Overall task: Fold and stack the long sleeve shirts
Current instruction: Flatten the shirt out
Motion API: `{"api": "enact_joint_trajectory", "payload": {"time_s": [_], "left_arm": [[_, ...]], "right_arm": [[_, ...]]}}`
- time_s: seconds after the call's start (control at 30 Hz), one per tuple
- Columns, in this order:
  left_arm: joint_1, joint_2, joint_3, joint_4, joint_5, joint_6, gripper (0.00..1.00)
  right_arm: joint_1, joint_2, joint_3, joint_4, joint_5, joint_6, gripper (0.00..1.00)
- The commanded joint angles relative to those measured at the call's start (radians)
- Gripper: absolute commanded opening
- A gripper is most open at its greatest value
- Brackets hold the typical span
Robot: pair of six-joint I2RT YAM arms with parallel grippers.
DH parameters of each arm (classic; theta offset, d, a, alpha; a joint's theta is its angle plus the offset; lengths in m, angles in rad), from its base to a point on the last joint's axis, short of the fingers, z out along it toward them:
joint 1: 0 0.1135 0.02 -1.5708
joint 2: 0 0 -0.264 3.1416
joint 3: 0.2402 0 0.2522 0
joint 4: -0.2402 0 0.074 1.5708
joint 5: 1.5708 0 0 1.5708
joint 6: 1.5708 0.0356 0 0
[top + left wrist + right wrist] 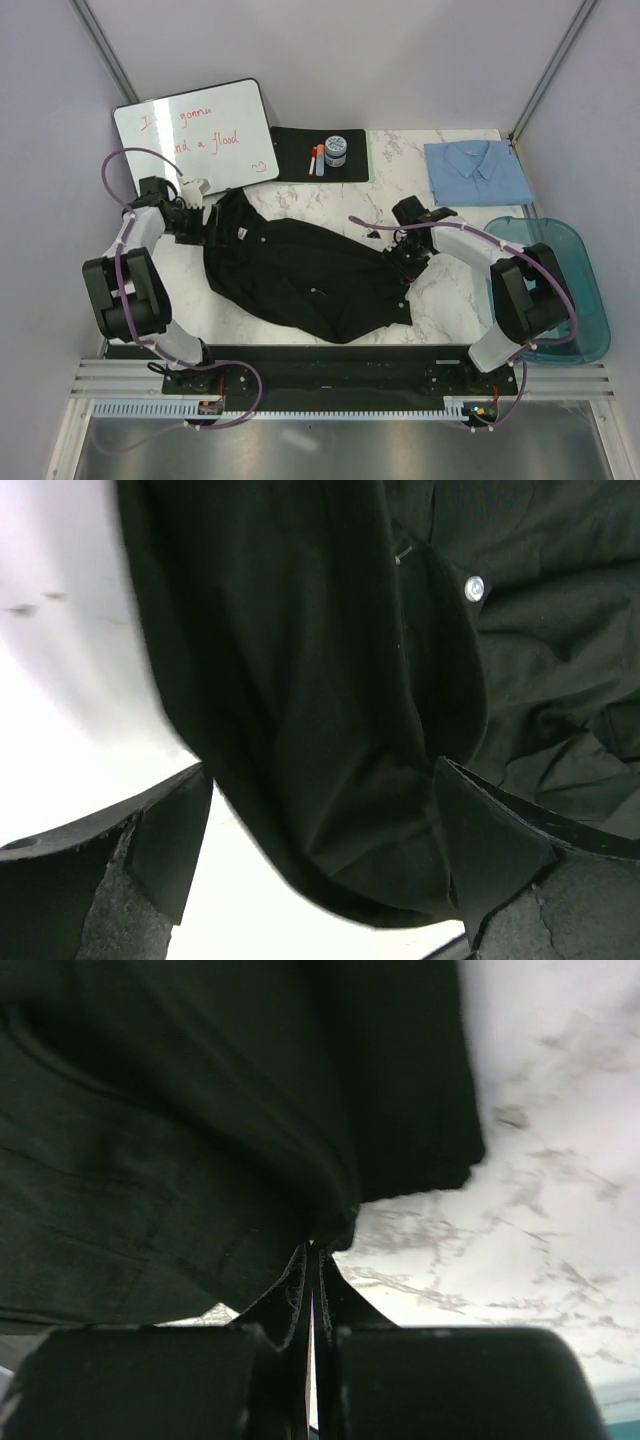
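On table [440, 300], blk shirt [300, 275], long axis diag, far-L to near-R

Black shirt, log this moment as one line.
black shirt: crumpled, unfolded | left pincer: open over it | right pincer: shut on its edge | light blue shirt: folded, apart

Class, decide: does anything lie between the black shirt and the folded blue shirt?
No loose object: between black shirt and blue shirt lies bare table, crossed only by the right gripper pinching the black shirt.
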Motion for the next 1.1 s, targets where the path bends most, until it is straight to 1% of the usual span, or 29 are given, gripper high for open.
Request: {"api": "enact_joint_trajectory", "payload": {"time_s": [0.0, 0.03, 0.13, 0.17, 0.23, 0.27, 0.3, 0.33, 0.37, 0.4, 0.43, 0.47, 0.5, 0.53, 0.57, 0.6, 0.63, 0.67, 0.73, 0.77, 0.83, 0.87, 0.9, 0.93, 0.97, 1.0, 1.03, 1.07], "left_arm": [[-0.041, 0.087, -0.005, -0.017, 0.011, -0.095, 0.98], [-0.043, 0.101, -0.007, -0.009, 0.011, -0.108, 0.98], [-0.043, 0.132, -0.006, 0.023, 0.045, -0.135, 0.86], [-0.04, 0.129, 0.001, 0.033, 0.057, -0.14, 0.73], [-0.026, 0.092, 0.01, 0.057, 0.126, -0.157, 0.55], [-0.021, 0.074, 0.03, 0.059, 0.147, -0.161, 0.32], [-0.009, 0.054, 0.045, 0.057, 0.189, -0.163, 0.18], [0.002, -0.003, 0.062, 0.051, 0.201, -0.163, 0.07], [0.012, -0.032, 0.103, 0.036, 0.2, -0.166, 0.02], [0.041, -0.069, 0.132, 0.019, 0.217, -0.14, 0.02], [0.058, -0.127, 0.168, -0.004, 0.218, -0.125, 0.02], [0.075, -0.156, 0.256, -0.048, 0.212, -0.102, 0.02], [0.112, -0.178, 0.304, -0.071, 0.205, -0.068, 0.02], [0.13, -0.209, 0.356, -0.09, 0.192, -0.054, 0.02], [0.15, -0.216, 0.472, -0.14, 0.197, -0.034, 0.02], [0.191, -0.22, 0.535, -0.164, 0.203, -0.002, 0.02], [0.207, -0.22, 0.6, -0.183, 0.207, 0.01, 0.02], [0.227, -0.217, 0.73, -0.202, 0.221, 0.019, 0.02], [0.229, -0.213, 0.847, -0.225, 0.252, 0.029, 0.02], [0.226, -0.197, 0.958, -0.224, 0.308, 0.015, 0.02], [0.2, -0.16, 1.083, -0.216, 0.362, -0.087, 0.02], [0.148, -0.137, 1.188, -0.217, 0.411, -0.126, 0.02], [0.099, -0.108, 1.224, -0.219, 0.418, -0.178, 0.02], [0.036, -0.105, 1.231, -0.22, 0.396, -0.187, 0.02], [-0.133, -0.111, 1.21, -0.221, 0.316, -0.18, 0.02], [-0.223, -0.126, 1.178, -0.221, 0.266, -0.153, 0.02], [-0.321, -0.129, 1.101, -0.216, 0.213, -0.146, 0.02], [-0.468, -0.131, 1.053, -0.208, 0.124, -0.152, 0.02]], "right_arm": [[0.073, 0.01, -0.017, -0.006, 0.017, -0.021, 0.0], [0.083, 0.016, -0.017, 0.001, 0.013, -0.014, 0.0], [0.133, 0.039, -0.012, 0.024, 0.009, 0.009, 0.0], [0.158, 0.051, -0.008, 0.032, 0.005, 0.027, 0.0], [0.186, 0.062, 0.003, 0.064, -0.01, 0.047, 0.0], [0.212, 0.073, 0.015, 0.078, -0.02, 0.074, 0.0], [0.228, 0.079, 0.028, 0.099, -0.038, 0.087, 0.0], [0.238, 0.087, 0.043, 0.106, -0.052, 0.101, 0.0], [0.251, 0.1, 0.081, 0.101, -0.067, 0.107, 0.01], [0.251, 0.103, 0.101, 0.084, -0.095, 0.108, 0.24], [0.242, 0.093, 0.13, 0.081, -0.098, 0.11, 0.39], [0.229, 0.079, 0.14, 0.08, -0.107, 0.113, 0.53], [0.21, 0.064, 0.149, 0.08, -0.159, 0.127, 0.77], [0.17, 0.05, 0.175, 0.077, -0.193, 0.133, 0.9], [0.148, 0.025, 0.193, 0.07, -0.214, 0.142, 0.98], [0.13, 0.016, 0.21, 0.057, -0.231, 0.154, 0.98], [0.093, 0.008, 0.244, 0.047, -0.263, 0.157, 0.98], [0.076, -0.004, 0.258, 0.037, -0.276, 0.162, 0.98], [0.029, -0.027, 0.276, 0.015, -0.311, 0.17, 0.98], [0.015, -0.035, 0.276, 0.014, -0.32, 0.171, 0.98], [-0.031, -0.057, 0.279, 0.0, -0.333, 0.177, 0.98], [-0.05, -0.062, 0.279, -0.008, -0.354, 0.18, 0.98], [-0.07, -0.068, 0.278, -0.015, -0.368, 0.18, 0.98], [-0.103, -0.079, 0.279, -0.023, -0.382, 0.177, 0.98], [-0.12, -0.084, 0.281, -0.038, -0.395, 0.174, 0.98], [-0.137, -0.088, 0.281, -0.046, -0.403, 0.171, 0.98], [-0.168, -0.094, 0.284, -0.054, -0.406, 0.164, 0.98], [-0.182, -0.099, 0.286, -0.072, -0.406, 0.154, 0.98]]}}
